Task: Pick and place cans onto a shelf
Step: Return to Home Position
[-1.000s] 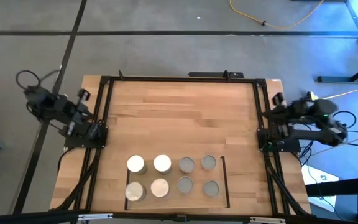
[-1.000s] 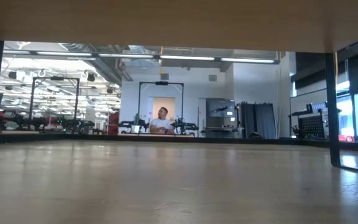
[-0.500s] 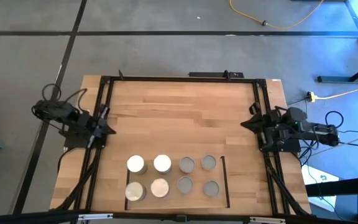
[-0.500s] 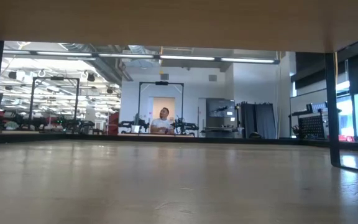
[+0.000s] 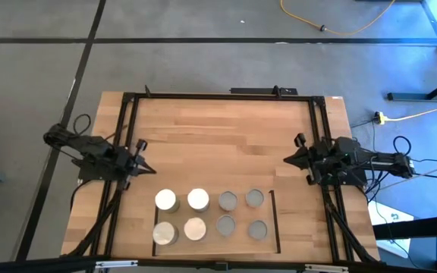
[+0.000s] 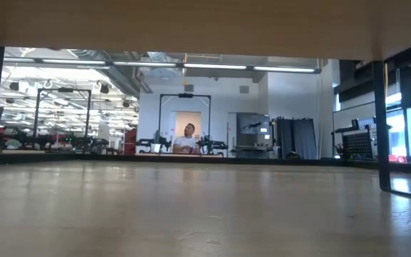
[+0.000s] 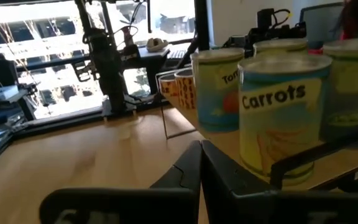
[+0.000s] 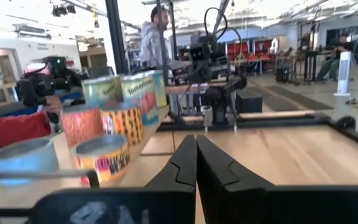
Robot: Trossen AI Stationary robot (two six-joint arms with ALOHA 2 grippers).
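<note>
Several cans (image 5: 211, 214) stand upright in two rows on the shelf (image 5: 278, 220), a light-wood panel with thin black bars at the table's near edge. Their tops are white, cream or grey. My left gripper (image 5: 149, 169) is shut and level at the table's left side, pointing inward, with the cans to its near right. My right gripper (image 5: 287, 159) is shut at the right side, also pointing inward. The left wrist view shows a "Carrots" can (image 7: 281, 118) close beside my left gripper (image 7: 199, 155). The right wrist view shows an orange-patterned can (image 8: 104, 157) off to the side of my right gripper (image 8: 196, 149).
The black metal frame (image 5: 218, 95) runs around the wooden tabletop (image 5: 218, 144), whose middle and far parts lie bare. A red sleeve (image 8: 11, 127) shows beside the cans in the right wrist view. People stand in the room beyond (image 8: 154, 37).
Both arms have come down from a raised, folded pose at the table's sides. Their grippers have swung inward toward the table's middle and now lie about level. Both have stayed shut. The cans have not moved.
</note>
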